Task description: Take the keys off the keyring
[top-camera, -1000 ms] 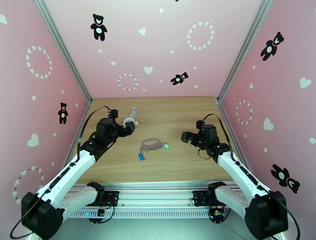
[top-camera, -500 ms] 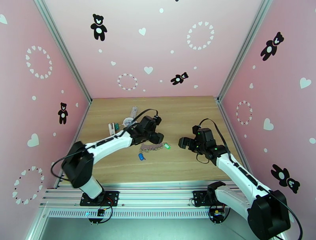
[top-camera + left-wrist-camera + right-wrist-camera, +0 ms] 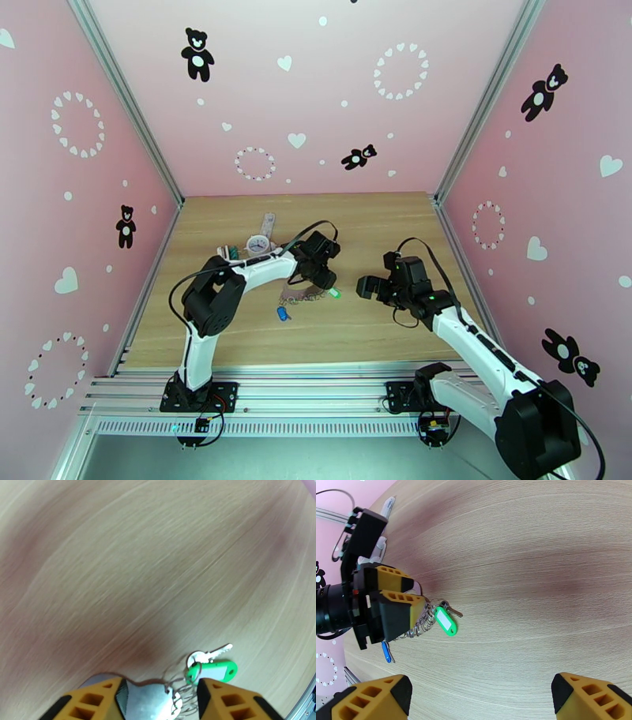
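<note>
The keyring [image 3: 301,297] lies mid-table as a row of silvery rings. The green-headed key [image 3: 335,293] is at its right end and the blue-headed key [image 3: 281,313] lies just in front. My left gripper [image 3: 319,276] is low over the ring's right part. In the left wrist view its yellow fingers [image 3: 98,701] straddle a silvery plate and the coiled keyring [image 3: 179,695], with the green key [image 3: 215,670] just beyond. The jaws are half closed; I cannot tell whether they touch. My right gripper [image 3: 368,286] stands open to the right, facing the green key [image 3: 446,622] and the blue key [image 3: 386,652].
A round white dial-faced object [image 3: 258,243], a small white-and-green block [image 3: 231,253] and a pale pen-like stick [image 3: 268,222] lie at the back left behind the left arm. Pink walls enclose the table on three sides. Bare wood stretches right of and behind the keys.
The left arm swung from the back left over to the keyring, and its jaws narrowed. The right gripper edged slightly left and stayed open. Keys and ring did not move.
</note>
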Robot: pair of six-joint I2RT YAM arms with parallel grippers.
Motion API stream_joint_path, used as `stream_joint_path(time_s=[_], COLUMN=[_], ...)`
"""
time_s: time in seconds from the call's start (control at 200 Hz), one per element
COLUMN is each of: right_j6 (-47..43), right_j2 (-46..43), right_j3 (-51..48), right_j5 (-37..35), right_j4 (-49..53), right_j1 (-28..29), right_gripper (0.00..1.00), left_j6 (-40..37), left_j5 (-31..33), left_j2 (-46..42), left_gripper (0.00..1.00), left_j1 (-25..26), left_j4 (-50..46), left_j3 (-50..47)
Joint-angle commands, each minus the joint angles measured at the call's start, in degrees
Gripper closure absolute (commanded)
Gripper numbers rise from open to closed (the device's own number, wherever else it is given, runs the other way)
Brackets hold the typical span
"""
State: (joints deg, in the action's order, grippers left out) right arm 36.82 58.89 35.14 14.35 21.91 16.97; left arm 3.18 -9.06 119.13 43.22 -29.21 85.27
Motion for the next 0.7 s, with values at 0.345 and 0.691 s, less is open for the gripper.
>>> stream_joint_path(time_s=[0.345, 0.691], right_j6=[-1.1, -1.4], right_j2=[1.8, 2.0], right_j3=[0.9, 1.1], right_j5=[1.8, 2.4], right_j4=[0.2, 0.1], right_j1=[0.1, 0.1], right_gripper=[0.01, 0.01], left_j6=[-1.7, -2.9], left_j5=[-6.7, -7.3], left_j2=[0.9, -0.1], left_gripper=[0.52, 0.6], left_j1=[0.1, 0.1], left_j4=[-0.7, -0.3], left_j3=[-0.7, -2.2])
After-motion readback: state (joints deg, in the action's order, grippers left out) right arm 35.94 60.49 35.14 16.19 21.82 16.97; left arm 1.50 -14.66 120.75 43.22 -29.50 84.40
